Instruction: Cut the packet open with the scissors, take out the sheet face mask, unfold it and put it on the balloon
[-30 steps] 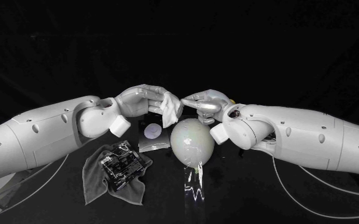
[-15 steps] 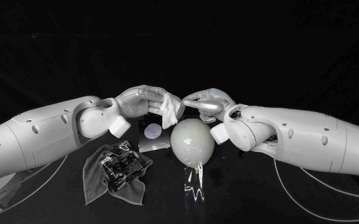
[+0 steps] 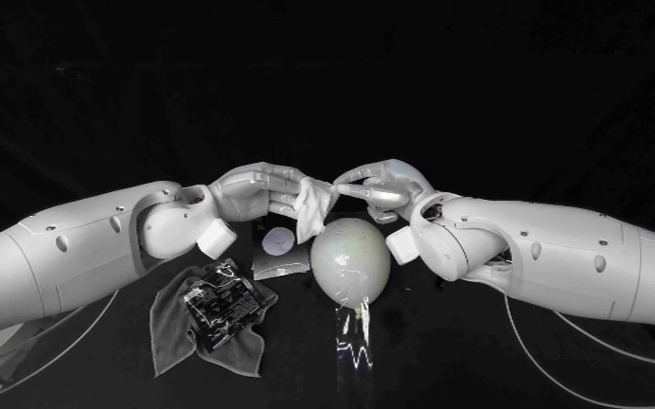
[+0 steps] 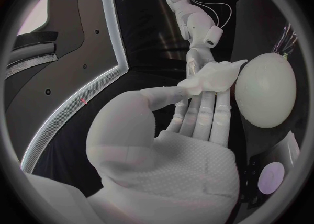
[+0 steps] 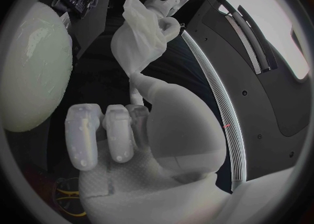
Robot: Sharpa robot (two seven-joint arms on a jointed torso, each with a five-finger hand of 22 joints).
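Black table [image 3: 451, 352], unfolding step; left hand [image 3: 253, 191] grasps the still-folded sheet face mask [image 3: 314, 203] over the far end of the balloon [image 3: 351, 257]; right hand [image 3: 385, 186] meets the mask's right edge, grip not discernible; next: pinch a free layer, draw apart; balloon's long axis near–far, knot nearest; mask hangs downward.

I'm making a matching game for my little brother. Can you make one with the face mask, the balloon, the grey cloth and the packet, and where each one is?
Things:
1 sheet mask
2 balloon
3 grey cloth
4 packet

Places:
A crumpled, with a dark thing lying on it
B held in the fingers of the left hand
C lying flat beside the balloon
D pale and egg-shaped, in the middle

Pairs: 1-B, 2-D, 3-A, 4-C
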